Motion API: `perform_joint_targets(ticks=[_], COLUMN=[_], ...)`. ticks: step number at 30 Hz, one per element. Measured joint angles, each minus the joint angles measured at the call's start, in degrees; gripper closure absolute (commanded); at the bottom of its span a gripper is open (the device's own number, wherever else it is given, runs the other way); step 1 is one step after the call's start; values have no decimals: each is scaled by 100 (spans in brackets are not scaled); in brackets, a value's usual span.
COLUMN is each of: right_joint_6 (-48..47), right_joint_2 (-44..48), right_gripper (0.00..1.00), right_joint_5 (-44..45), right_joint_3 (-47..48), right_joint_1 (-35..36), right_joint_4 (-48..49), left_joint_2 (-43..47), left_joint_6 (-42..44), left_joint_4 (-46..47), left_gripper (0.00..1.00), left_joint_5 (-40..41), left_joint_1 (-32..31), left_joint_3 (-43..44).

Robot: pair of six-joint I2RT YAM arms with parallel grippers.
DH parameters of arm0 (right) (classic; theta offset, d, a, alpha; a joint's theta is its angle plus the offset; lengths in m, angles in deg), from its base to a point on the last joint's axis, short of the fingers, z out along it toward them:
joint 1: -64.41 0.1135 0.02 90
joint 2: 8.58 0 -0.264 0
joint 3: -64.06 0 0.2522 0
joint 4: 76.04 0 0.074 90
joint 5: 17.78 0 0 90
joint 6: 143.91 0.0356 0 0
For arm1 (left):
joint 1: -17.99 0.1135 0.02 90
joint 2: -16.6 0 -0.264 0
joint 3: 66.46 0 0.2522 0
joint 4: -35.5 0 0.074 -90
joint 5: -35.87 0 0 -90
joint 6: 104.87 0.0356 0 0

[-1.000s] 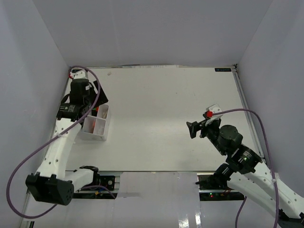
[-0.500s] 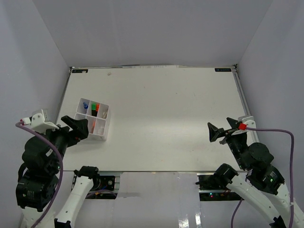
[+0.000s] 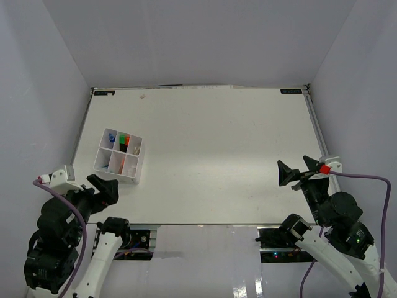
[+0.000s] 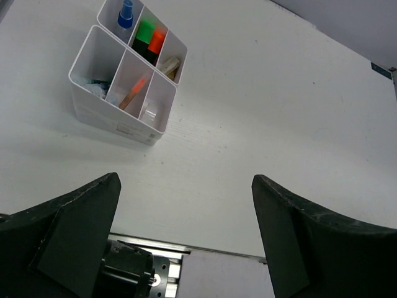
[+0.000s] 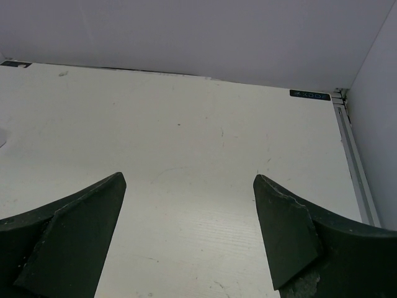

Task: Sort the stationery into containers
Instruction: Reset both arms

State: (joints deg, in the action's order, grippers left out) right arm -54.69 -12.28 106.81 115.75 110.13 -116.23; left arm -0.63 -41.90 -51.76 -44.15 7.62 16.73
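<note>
The white organizer tray (image 3: pixel 115 176) stands near the table's left edge, and the left wrist view shows it too (image 4: pixel 115 121). Its compartments hold a blue-capped bottle (image 4: pixel 126 12), highlighters with a green cap (image 4: pixel 146 30) and an orange cap (image 4: pixel 158 40), a tan block (image 4: pixel 169 63) and an orange pen (image 4: pixel 133 94). My left gripper (image 3: pixel 103 186) hangs open and empty over the near-left corner, short of the tray; in its wrist view the left gripper (image 4: pixel 185 180) holds nothing. My right gripper (image 3: pixel 296 169) is open and empty near the right edge, and the right gripper (image 5: pixel 189 177) sees only bare table.
A metal rail (image 4: pixel 155 245) runs along the table's near edge, with the left arm's base (image 4: pixel 124 273) below it. Grey walls close in the back and both sides. A small dark label (image 5: pixel 309 95) sits at the far right corner.
The left arm has pulled back from over the tray to the near-left corner, its jaws opening wider. The right arm has drawn back toward the right edge, still open.
</note>
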Motion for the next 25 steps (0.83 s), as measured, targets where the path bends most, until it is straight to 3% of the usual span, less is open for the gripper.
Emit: perform_joint_targets(ticks=[25], right_joint_6=[-37], right_joint_2=[-278], right_gripper=[10], right_joint_5=[-142], right_joint_3=[-223], right_joint_1=[0], right_joint_4=[127], left_joint_2=[463], left_joint_6=[111], left_joint_4=[170], left_gripper=[2], left_joint_5=[-262], left_joint_1=[-11], left_joint_3=[-1425])
